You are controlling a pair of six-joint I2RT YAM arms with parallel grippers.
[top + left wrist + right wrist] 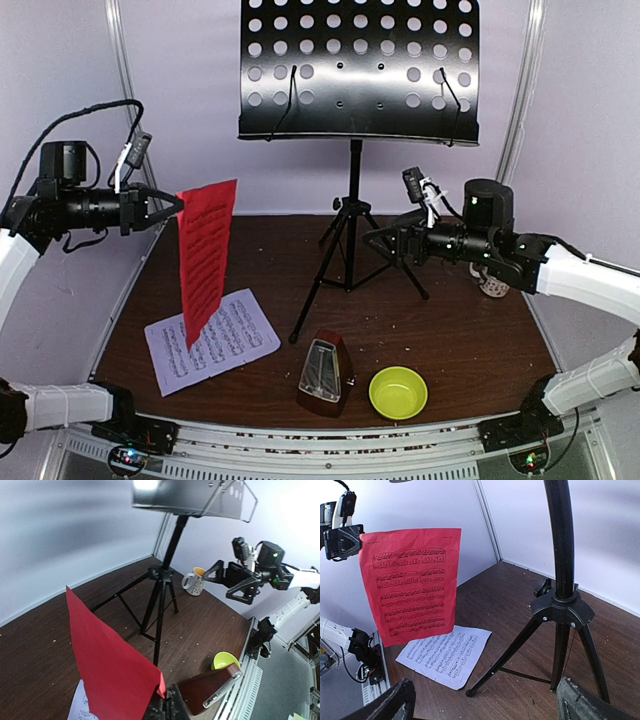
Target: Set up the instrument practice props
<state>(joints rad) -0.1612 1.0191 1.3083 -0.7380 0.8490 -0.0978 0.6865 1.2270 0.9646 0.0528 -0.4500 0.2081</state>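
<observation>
Overhead view. The black sheet-metal music stand (358, 70), its desk punched with rows of round holes, rises on a thin tube and tripod legs at the upper centre of the dark wood-grain table (470, 340). The left gripper (176, 204), its arm stretched level from the left edge, is clamped on the top corner of the red music sheet (207, 255). The sheet hangs in the air as a limp paper panel with its printed staves facing right. Below it the white music sheet (225, 340) lies flat at lower left. The brown pyramid metronome (325, 375), with a clear front, stands at bottom centre, near a glossy yellow-green bowl (398, 392). The right gripper (383, 243), its arm level from the right, hangs beside the tripod legs with jaws spread wide and empty. A patterned white mug (195, 581) stands near the right arm.
</observation>
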